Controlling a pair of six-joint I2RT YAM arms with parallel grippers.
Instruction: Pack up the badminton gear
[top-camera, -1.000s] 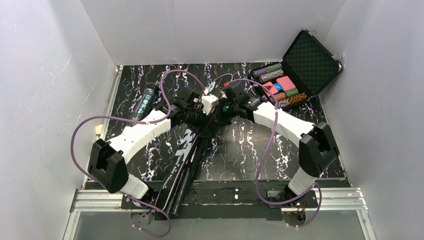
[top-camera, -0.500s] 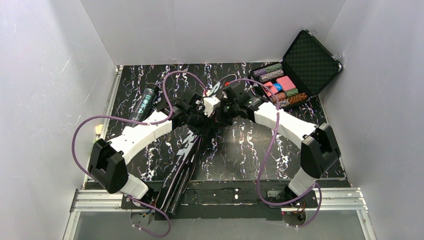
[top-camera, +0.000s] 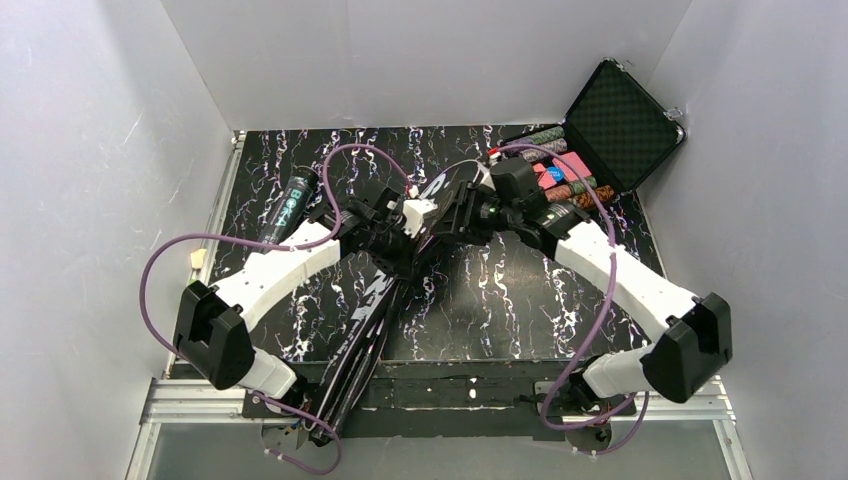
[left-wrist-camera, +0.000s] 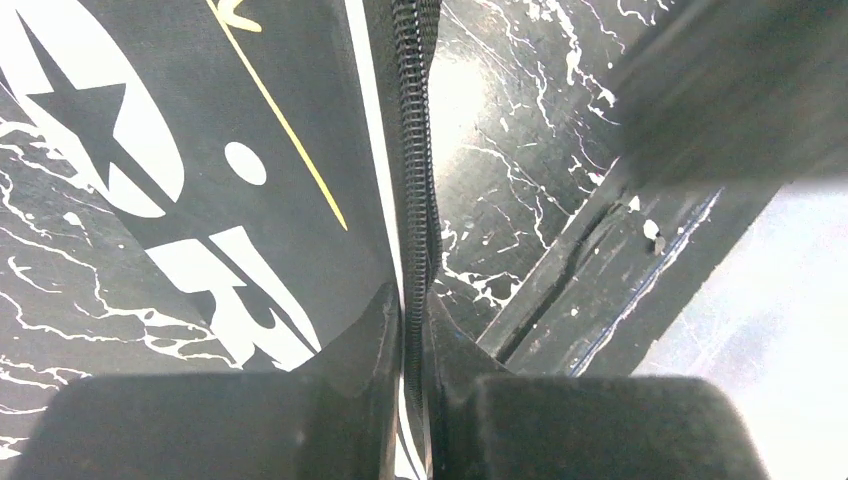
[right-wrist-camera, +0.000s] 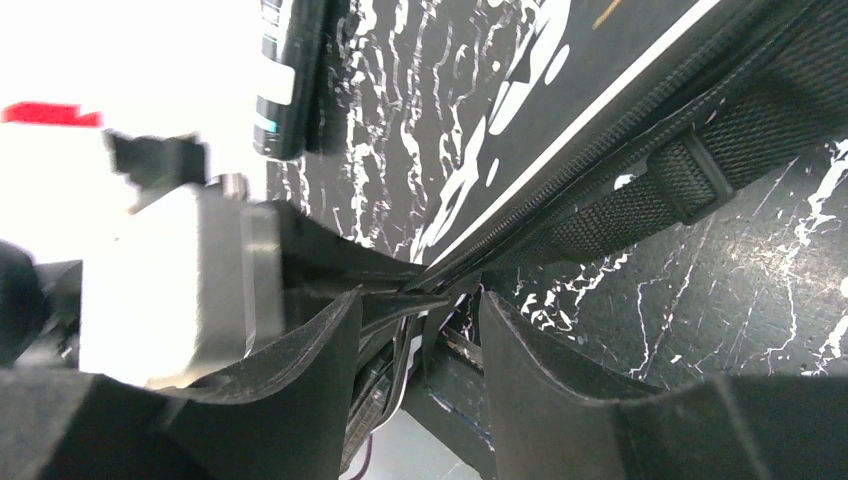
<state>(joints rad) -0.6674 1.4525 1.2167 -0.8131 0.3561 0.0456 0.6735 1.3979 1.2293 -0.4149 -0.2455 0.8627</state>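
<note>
The long black bag with white lettering lies slantwise on the marbled black counter. Its narrow end hangs over the near edge beside the left arm's base, and its wide end reaches the middle, where both arms meet. In the left wrist view the bag's zipper runs straight down into the left tool, which is clenched on that seam with its two fingers almost meeting around the teeth. The right tool sits at the bag's edge just beside the left one. Its fingers stand somewhat apart, with a thin dark piece of the bag in the gap, and I cannot tell whether it is gripping. A woven strap lies along the bag's side in that view. The black tube with teal print rests well to the left of the bag's wide end, apart from it, near the counter's left edge. At the far right corner an open black case holds rows of coloured chips.
</note>
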